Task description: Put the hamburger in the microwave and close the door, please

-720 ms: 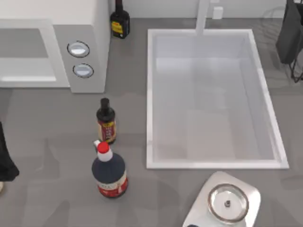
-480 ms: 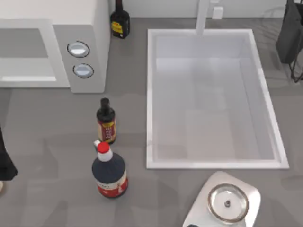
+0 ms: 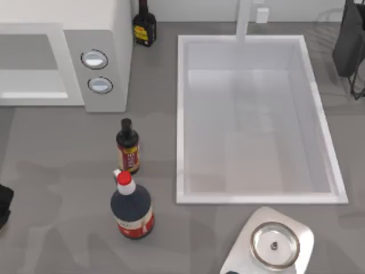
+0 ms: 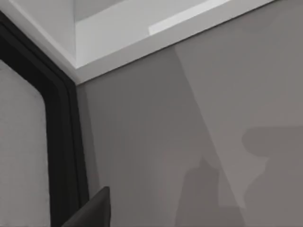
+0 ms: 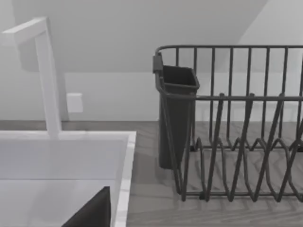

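The microwave [image 3: 100,34] stands at the back left, its two silver knobs [image 3: 97,72] on the panel facing the table. Its cavity [image 3: 28,65] looks open toward the front. In the left wrist view, the cavity's white lower edge [image 4: 142,38] meets the counter, and beside it stands a black-rimmed grey panel [image 4: 28,142], apparently the door swung open. The hamburger is out of view. My left arm [image 3: 3,202] is a dark shape at the table's left edge, in front of the microwave. My right arm [image 3: 348,40] is out of the top view.
A white sink [image 3: 180,114] with a faucet [image 3: 244,17] takes up the middle and right. Two sauce bottles [image 3: 128,147] [image 3: 132,206] stand left of it, and another [image 3: 144,25] stands beside the microwave. A white board with a metal dish [image 3: 275,245] lies front right. A wire dish rack [image 5: 236,142] stands back right.
My left arm's dark shape at the left edge has shrunk and dropped toward the front-left corner. Nothing else has moved.
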You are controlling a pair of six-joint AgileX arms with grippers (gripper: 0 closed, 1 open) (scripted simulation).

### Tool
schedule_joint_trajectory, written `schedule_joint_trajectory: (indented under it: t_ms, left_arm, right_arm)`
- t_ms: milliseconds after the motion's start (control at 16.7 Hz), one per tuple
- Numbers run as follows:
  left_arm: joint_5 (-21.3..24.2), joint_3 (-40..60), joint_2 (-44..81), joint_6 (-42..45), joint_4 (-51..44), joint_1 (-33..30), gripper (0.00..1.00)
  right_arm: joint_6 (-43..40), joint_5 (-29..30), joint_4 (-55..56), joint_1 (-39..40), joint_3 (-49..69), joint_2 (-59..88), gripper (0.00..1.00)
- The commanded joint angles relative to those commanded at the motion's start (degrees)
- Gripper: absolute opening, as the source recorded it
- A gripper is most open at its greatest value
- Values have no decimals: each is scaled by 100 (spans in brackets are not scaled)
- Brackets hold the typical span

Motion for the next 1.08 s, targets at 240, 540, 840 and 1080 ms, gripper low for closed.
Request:
schedule_joint_trajectory:
  t_ms: [240,540,840,1080]
  left_arm:
    - [54,1231,2116,1689,-1271,190,100]
    - [79,2551,4436,3517,-2626,427,100]
    - [65,3263,5631,4483,-3354,580,100]
    - [63,3311,5708,4541,-3402,591,100]
  right_arm:
    - [0,0,0,0,0,0,100]
    - [0,0,0,0,0,0,100]
    - [0,0,0,0,0,0,100]
    - [0,0,0,0,0,0,100]
